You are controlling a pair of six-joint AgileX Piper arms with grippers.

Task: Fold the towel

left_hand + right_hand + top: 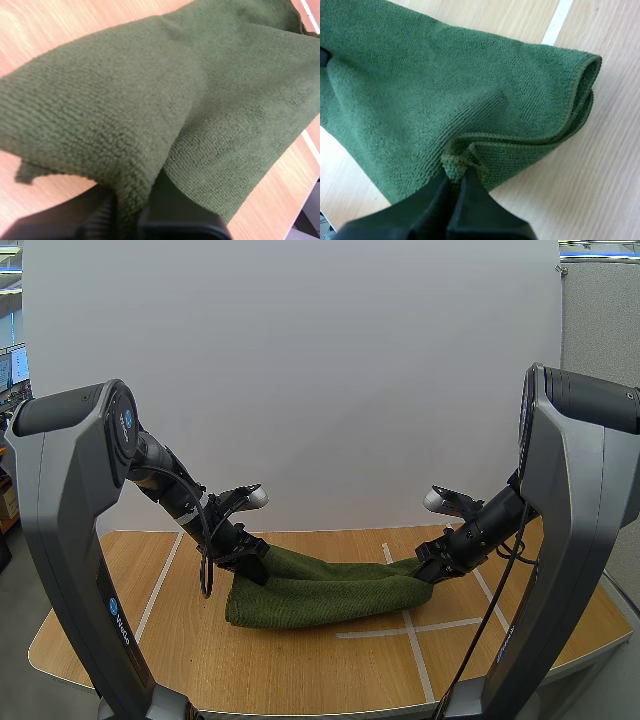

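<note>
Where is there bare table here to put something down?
The table is bare along its near edge, in front of the towel, and in the strip behind it. The middle is crowded: the left gripper and right gripper pinch the towel's ends.

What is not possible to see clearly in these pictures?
- High view: the tips of the left gripper and right gripper, buried in the towel.
- Left wrist view: how many layers are pinched; the towel drapes over the fingers.
- Right wrist view: the towel's far end, cut off by the edge.
</note>
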